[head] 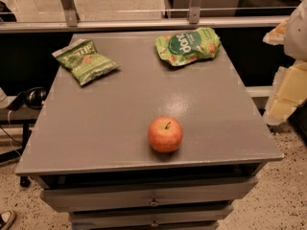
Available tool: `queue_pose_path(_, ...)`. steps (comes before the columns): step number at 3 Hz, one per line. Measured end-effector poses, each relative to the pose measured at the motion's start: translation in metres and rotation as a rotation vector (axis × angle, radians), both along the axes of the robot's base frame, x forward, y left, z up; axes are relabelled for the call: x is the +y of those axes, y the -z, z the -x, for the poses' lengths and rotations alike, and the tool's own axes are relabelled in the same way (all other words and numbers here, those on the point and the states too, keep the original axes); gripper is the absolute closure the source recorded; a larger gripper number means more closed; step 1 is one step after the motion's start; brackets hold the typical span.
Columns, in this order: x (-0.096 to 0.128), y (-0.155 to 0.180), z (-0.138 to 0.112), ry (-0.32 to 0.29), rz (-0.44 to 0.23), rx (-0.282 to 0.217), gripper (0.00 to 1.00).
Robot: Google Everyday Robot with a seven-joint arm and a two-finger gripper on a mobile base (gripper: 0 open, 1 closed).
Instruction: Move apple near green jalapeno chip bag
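A round red-orange apple (165, 134) with a short dark stem stands near the front middle of the grey table (120, 128). The olive-green jalapeno chip bag (85, 60) lies flat at the table's back left, far from the apple. My gripper (284, 98) shows as pale, blurred parts at the right edge of the view, off the table's right side and well away from both the apple and the bag. It holds nothing that I can see.
A brighter green bag with a dark round logo (188, 45) lies at the table's back right. Drawers (153, 200) front the table below. A rail (144, 24) runs behind it. Dark headphones (33, 97) sit at the left.
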State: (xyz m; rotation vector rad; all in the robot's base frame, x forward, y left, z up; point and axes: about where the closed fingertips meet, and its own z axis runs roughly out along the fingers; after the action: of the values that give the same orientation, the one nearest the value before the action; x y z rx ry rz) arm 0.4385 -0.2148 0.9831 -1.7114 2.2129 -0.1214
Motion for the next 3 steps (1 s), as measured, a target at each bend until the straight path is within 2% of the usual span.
queue_pose_path(2,0.007,0.007,-0.003,-0.023,-0.016,-0.002,0.00)
queue_pose_path(3,0.020,0.023,-0.005,-0.056,-0.081,-0.007,0.00)
